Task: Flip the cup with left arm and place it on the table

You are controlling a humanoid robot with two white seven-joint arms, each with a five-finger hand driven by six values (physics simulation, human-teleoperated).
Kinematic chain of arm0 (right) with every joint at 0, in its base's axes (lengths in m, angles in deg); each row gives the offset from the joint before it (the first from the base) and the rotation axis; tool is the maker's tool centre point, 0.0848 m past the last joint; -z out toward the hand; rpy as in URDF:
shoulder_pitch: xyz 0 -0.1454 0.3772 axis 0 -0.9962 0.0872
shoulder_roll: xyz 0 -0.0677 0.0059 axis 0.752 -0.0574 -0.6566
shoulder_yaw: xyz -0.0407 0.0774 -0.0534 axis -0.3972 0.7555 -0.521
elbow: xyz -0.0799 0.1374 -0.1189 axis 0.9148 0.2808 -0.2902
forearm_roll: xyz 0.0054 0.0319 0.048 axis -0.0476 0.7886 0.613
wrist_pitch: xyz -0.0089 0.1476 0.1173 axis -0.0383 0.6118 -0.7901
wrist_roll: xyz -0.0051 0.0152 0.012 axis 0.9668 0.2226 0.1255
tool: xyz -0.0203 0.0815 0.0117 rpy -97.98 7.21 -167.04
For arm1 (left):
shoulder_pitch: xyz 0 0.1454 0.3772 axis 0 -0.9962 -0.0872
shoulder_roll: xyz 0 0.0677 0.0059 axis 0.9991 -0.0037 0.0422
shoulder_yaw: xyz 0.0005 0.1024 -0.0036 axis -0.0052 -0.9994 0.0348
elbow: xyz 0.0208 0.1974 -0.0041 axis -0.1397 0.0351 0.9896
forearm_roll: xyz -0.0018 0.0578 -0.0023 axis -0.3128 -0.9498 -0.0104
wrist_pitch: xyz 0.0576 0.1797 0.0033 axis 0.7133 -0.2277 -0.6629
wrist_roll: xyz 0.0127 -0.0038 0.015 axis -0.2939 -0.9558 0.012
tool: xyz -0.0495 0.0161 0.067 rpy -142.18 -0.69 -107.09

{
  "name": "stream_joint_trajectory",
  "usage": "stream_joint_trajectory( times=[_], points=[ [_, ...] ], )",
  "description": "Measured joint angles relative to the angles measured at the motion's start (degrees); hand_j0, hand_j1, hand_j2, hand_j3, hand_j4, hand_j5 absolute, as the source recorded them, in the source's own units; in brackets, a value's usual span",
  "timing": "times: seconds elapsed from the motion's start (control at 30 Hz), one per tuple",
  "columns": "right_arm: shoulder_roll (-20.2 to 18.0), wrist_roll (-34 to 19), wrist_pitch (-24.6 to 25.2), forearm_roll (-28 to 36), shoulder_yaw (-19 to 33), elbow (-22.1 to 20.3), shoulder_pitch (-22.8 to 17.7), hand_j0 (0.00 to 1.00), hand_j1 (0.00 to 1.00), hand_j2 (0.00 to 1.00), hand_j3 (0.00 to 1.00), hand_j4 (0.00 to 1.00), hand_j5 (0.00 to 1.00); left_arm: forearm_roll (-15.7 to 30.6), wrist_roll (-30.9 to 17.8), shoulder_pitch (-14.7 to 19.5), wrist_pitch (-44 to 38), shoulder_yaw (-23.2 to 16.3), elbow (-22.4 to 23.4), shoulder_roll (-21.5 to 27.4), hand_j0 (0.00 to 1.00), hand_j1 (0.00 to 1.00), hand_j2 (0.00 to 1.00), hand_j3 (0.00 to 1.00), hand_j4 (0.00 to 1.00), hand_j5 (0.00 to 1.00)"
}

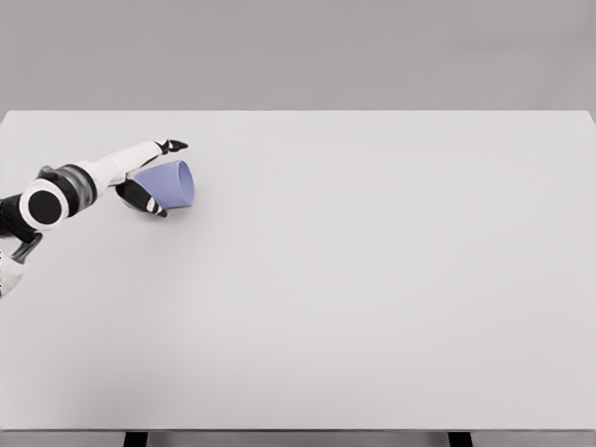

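Head view showed the left hand [149, 182] open around a lavender cup [170, 184], fingers not yet closed on its base end. Lying on its side, the cup pointed its open mouth away from the palm, over the white table [372, 279].

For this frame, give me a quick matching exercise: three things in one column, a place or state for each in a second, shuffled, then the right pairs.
Things:
1. cup
2. left hand
3. table

States:
A. white, spans nearly the whole view
B. lilac, tipped on its side, mouth toward the right
C. open around something at the far left

Pairs: 1-B, 2-C, 3-A
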Motion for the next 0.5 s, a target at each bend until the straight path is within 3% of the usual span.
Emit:
stream_joint_trajectory(
  times=[0.5],
  points=[
    [0.0, 0.0, 0.0, 0.0, 0.0, 0.0, 0.0, 1.00, 1.00, 1.00, 1.00, 1.00, 1.00, -2.1, 0.0, 1.9, 0.0, -2.6, 3.8, -2.8, 1.00, 1.00, 1.00, 1.00, 1.00, 1.00]
  ],
)
